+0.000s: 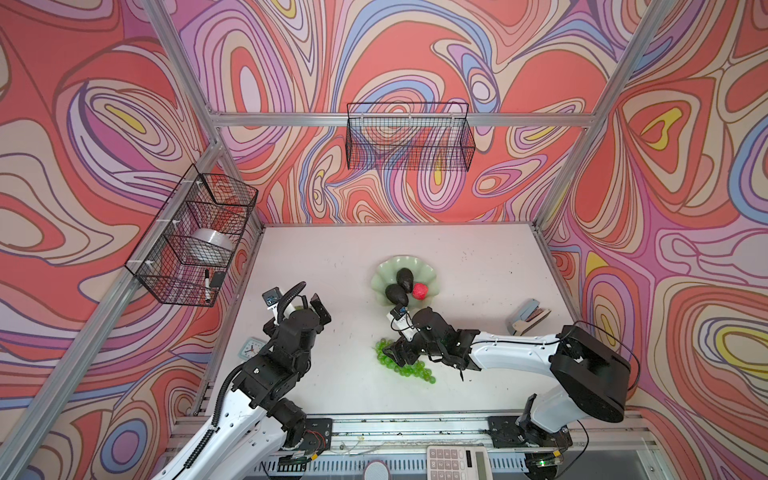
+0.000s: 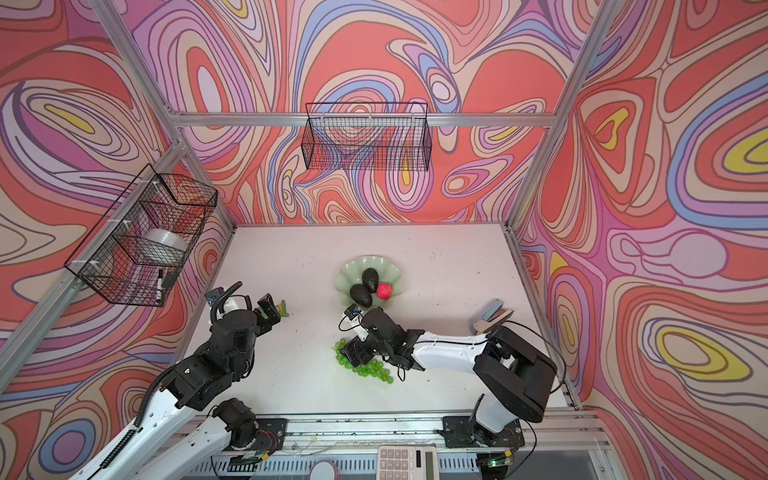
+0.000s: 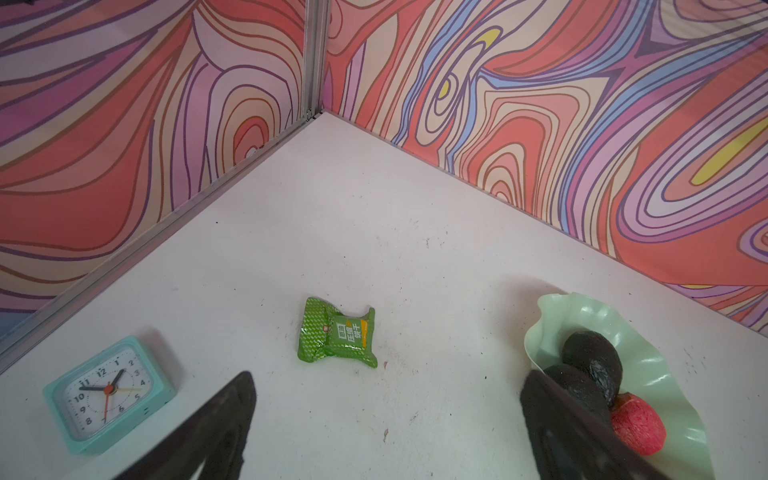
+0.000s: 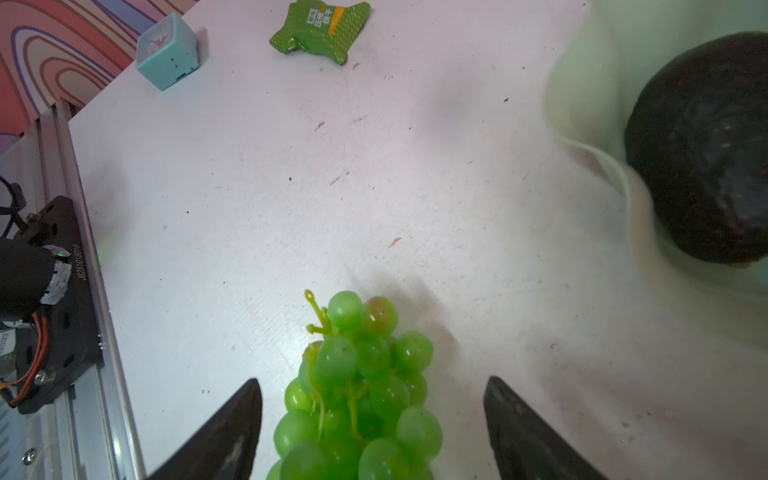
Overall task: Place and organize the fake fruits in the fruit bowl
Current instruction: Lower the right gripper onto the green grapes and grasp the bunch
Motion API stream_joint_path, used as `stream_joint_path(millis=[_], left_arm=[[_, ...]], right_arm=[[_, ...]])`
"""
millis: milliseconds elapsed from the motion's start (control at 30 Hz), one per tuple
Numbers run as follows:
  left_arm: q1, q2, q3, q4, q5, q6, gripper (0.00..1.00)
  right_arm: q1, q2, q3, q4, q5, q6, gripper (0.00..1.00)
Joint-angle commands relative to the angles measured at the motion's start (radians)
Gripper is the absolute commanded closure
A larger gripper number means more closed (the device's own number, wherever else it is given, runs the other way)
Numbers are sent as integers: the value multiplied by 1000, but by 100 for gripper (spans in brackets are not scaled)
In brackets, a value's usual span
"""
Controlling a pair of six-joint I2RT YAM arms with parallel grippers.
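Walls (image 1: 124, 124) on three sides carry a swirling print of coral, lilac, blue, cream and yellow bands; a bare aluminium frame (image 1: 291, 119) of posts and a crossbar edges them; a white surface (image 1: 478, 266), scuffed and speckled with dark marks, fills the booth; a long black wire basket (image 1: 409, 137) hangs on the back wall, high and well beyond the right pincer (image 1: 392, 355); a second wire basket (image 1: 195, 237), split into compartments, hangs on the side wall out past the left pincer (image 1: 318, 309); a slotted aluminium rail (image 1: 415, 426) runs along the near edge, behind both pincers; the light is even and soft, the shadows faint.
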Motion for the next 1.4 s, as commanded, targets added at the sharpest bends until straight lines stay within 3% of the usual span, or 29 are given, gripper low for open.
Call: stream_joint_path(millis=[0,400,933,1367], left_arm=[[9,-16,11,-39,-24,-26,0],[9,-14,6,-44,-17,-44,0],[9,-29,-3,-48,-28,-47,0],[9,-29,-2,-39,-34,-33,0]], right_arm=[[8,32,-26,64,-9,-8,14],[20,114,-24,98,-14,10,21],[20,141,23,94,-24,27,64],[10,42,127,47,-60,83,76]])
